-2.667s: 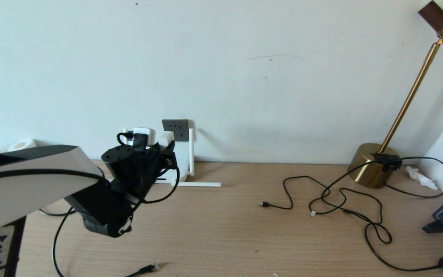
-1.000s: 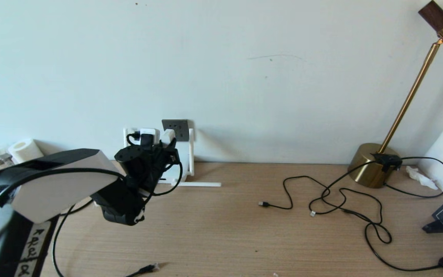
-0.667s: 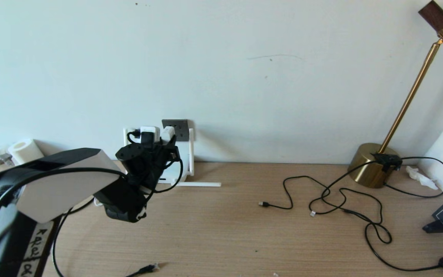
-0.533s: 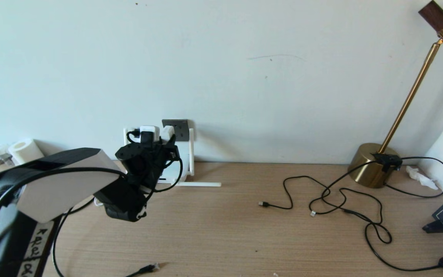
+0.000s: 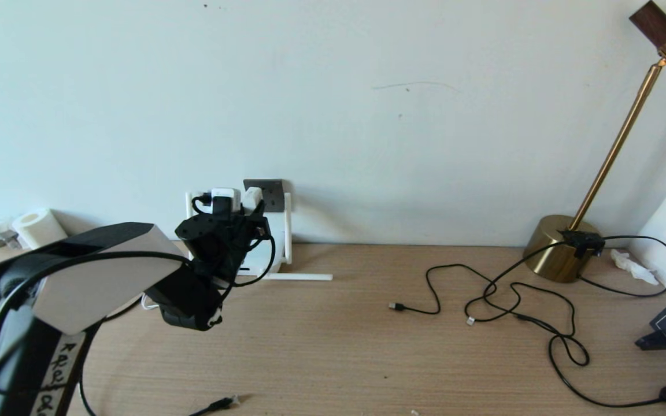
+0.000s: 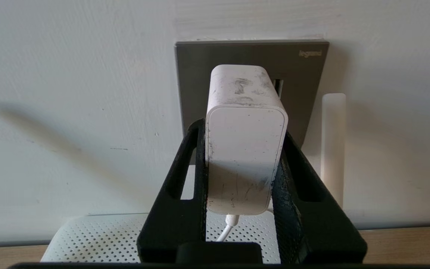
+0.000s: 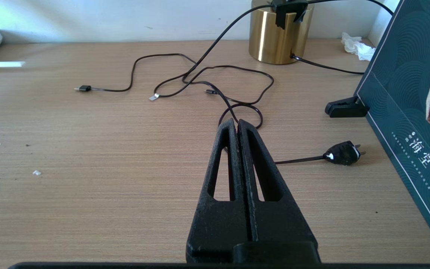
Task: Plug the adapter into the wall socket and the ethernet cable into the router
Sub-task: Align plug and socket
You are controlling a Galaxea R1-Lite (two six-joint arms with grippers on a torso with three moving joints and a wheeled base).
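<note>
My left gripper (image 6: 243,149) is clamped on the adapter (image 6: 245,142), whose long axis points straight ahead at the wall socket (image 6: 304,78) just in front, its nose right up against the grey plate stamped "legrand". The right gripper (image 7: 239,127), pressed shut on nothing, waits well apart over the desk (image 7: 88,149) near a teal box (image 7: 405,112) bearing Chinese characters.

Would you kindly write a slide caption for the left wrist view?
Left gripper clamps the white adapter against the grey wall socket, above the router.
</note>
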